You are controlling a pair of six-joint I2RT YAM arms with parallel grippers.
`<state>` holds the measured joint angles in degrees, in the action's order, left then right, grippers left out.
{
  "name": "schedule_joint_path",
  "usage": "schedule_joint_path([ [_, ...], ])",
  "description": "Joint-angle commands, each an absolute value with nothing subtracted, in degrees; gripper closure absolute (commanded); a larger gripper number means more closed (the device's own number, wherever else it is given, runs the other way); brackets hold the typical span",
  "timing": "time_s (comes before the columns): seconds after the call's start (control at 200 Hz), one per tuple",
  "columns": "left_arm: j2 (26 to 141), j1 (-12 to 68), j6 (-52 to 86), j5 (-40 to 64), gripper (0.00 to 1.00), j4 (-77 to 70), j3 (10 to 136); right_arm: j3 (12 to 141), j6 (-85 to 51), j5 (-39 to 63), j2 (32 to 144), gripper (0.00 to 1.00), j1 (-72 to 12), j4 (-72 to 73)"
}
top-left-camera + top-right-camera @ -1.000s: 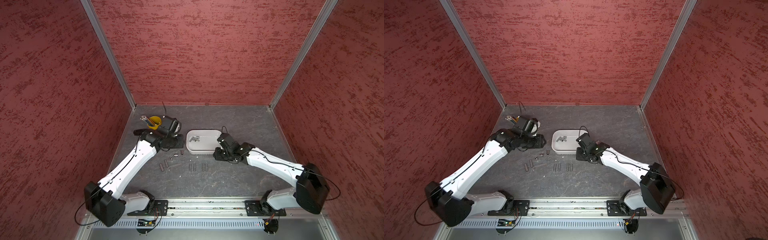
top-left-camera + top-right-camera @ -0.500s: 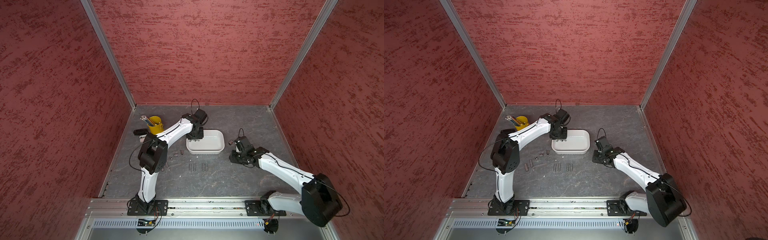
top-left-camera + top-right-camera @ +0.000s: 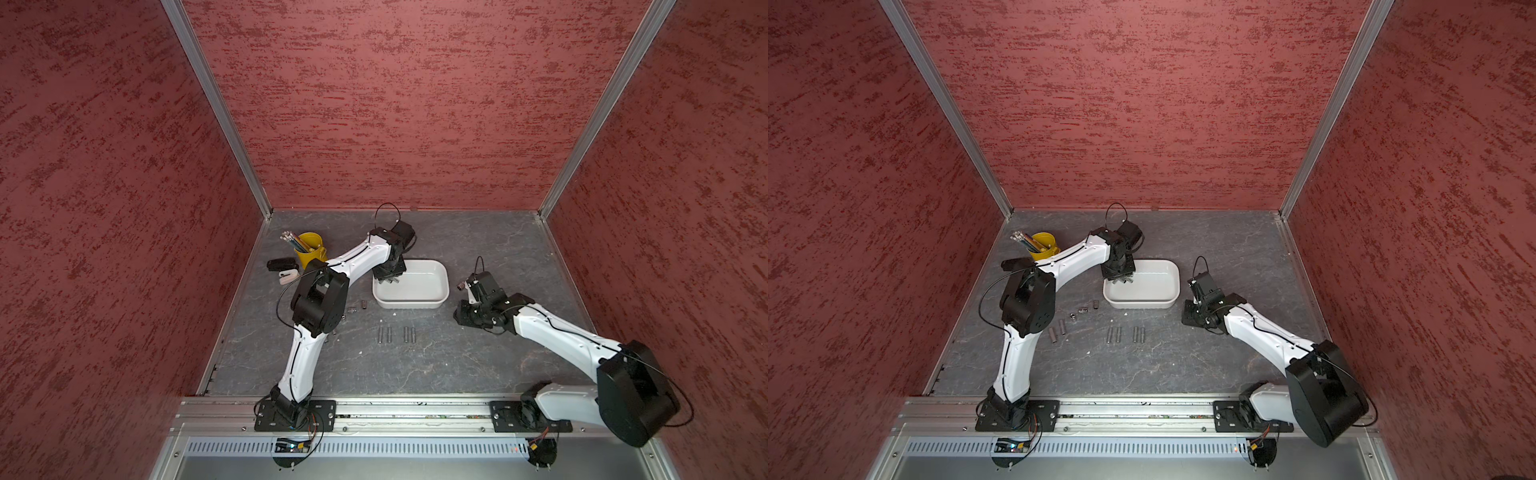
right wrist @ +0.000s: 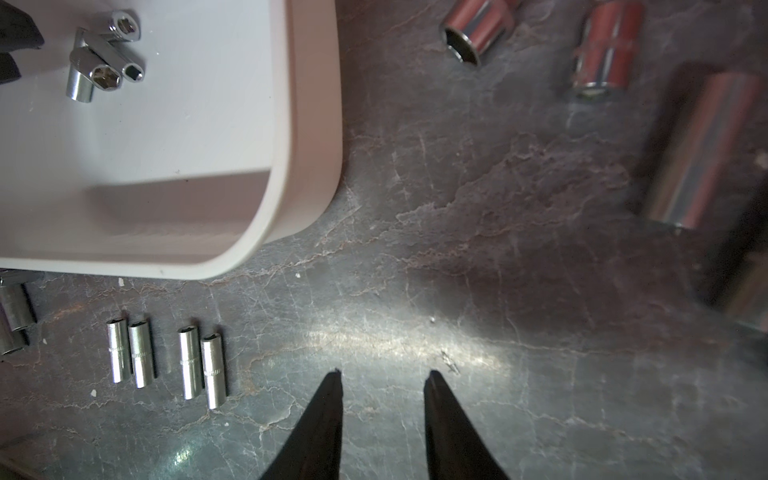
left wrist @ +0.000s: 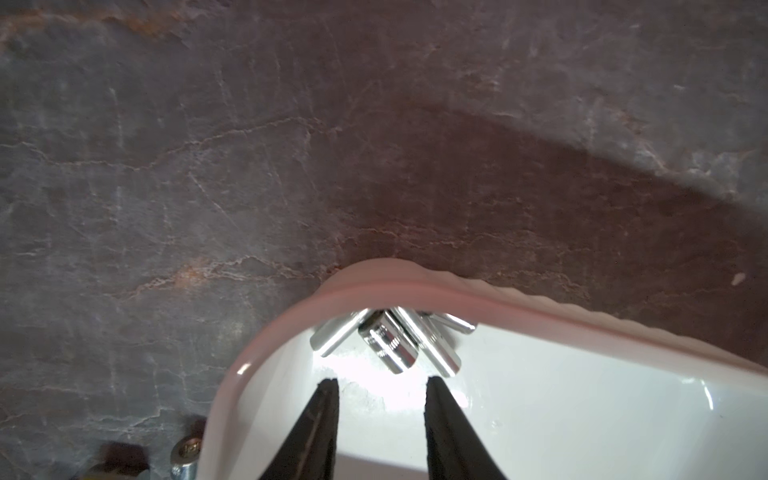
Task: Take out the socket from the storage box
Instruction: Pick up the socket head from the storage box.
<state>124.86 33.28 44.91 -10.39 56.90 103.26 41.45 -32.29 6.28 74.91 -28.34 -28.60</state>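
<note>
The white storage box (image 3: 411,304) (image 3: 1142,304) lies mid-table. Several chrome sockets (image 5: 388,345) (image 4: 93,79) are piled in its far left corner. My left gripper (image 5: 380,380) points down into that corner, seen from above in both top views (image 3: 388,274) (image 3: 1119,272). Its jaws stand open a little short of the pile, with only the box floor between them. My right gripper (image 4: 382,374) (image 3: 462,316) hangs low over bare table just right of the box, open and holding nothing.
Two pairs of slim sockets (image 3: 397,334) (image 4: 166,359) lie in front of the box, with more loose ones (image 3: 1084,309) to its left. Larger sockets (image 4: 473,29) (image 4: 698,153) lie near my right gripper. A yellow pencil cup (image 3: 309,249) stands at the back left.
My left arm swung from beside the yellow cup to over the box's far left corner. My right arm pulled back from the box's right edge, further to the right.
</note>
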Motion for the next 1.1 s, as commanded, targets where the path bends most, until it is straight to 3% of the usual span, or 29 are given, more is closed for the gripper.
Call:
schedule_joint_path([
  [0.0,126.78,33.22,49.0,-13.24,0.62,56.59,104.3,41.21,-31.64,7.2,75.49,0.64,-27.95,-27.02],
  [0.591,131.3,33.57,51.4,-12.33,0.64,55.81,104.79,41.1,-31.38,8.35,76.38,0.65,-27.41,-26.38],
  [1.092,129.75,34.37,51.08,-11.27,0.76,53.2,98.95,41.13,-31.38,8.7,76.76,0.65,-27.16,-26.21],
])
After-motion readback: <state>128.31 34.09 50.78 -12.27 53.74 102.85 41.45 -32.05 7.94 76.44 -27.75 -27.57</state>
